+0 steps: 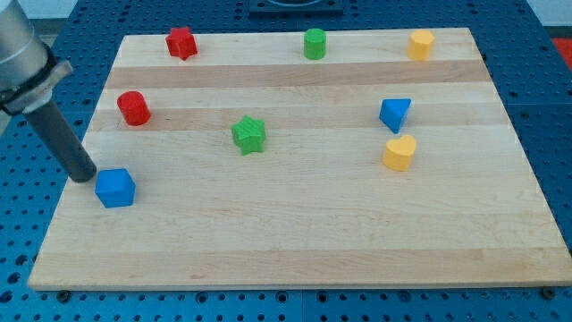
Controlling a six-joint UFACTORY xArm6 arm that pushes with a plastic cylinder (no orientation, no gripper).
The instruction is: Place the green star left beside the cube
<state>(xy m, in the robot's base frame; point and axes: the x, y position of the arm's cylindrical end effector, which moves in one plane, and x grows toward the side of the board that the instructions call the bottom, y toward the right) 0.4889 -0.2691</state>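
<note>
The green star (249, 134) lies left of the board's middle. The blue cube (115, 188) sits near the board's left edge, below and well to the left of the star. My tip (85, 177) rests on the board just left of the blue cube, close to it or touching it. The rod slants up to the view's top left corner.
A red cylinder (134, 107) is above the cube. A red star (181, 42), a green cylinder (315, 43) and a yellow block (421, 43) line the top edge. A blue triangle (395, 114) and a yellow heart (400, 153) are at the right. The wooden board (304, 250) lies on a blue table.
</note>
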